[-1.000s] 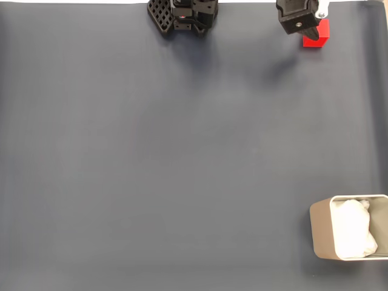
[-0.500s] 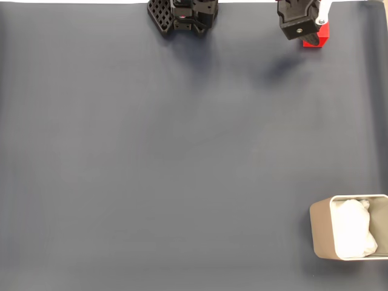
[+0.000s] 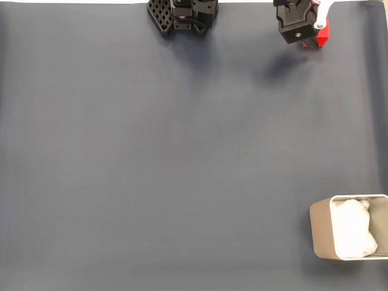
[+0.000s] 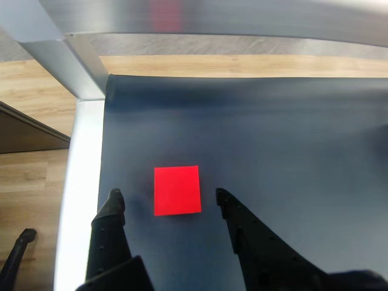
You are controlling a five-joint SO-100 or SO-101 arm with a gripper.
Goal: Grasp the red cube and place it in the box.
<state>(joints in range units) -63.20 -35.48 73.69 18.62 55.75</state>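
A: Where is the red cube [image 4: 176,190]?

B: On the dark mat [image 3: 182,157] that covers the counter, at its far top-right edge in the fixed view, where just a red sliver [image 3: 322,33] shows past the black arm above it. In the wrist view it lies flat on the mat, near the mat's left edge and a pale metal rail [image 4: 76,200].

A: And the hand?

B: The hand [image 4: 167,197] is open, with 1 black finger on each side of the cube and a gap of mat between each finger and the cube's sides. Neither finger touches it as far as the wrist view shows.

A: Anything in the way?

B: Nothing lies between the fingers but the cube. Beyond the mat the wrist view shows a silver frame post [image 4: 63,51] and wooden flooring [image 4: 36,103].

A: What else is on the mat?

B: The arm's black base [image 3: 182,15] sits at the top edge, left of the cube. The box [image 3: 321,233], beige with rounded corners, stands in the bottom-right corner, well apart from the cube, with white soft stuff [image 3: 353,235] inside it.

A: Counts?

B: 1 cube, 1 box, 1 hand with 2 fingers.
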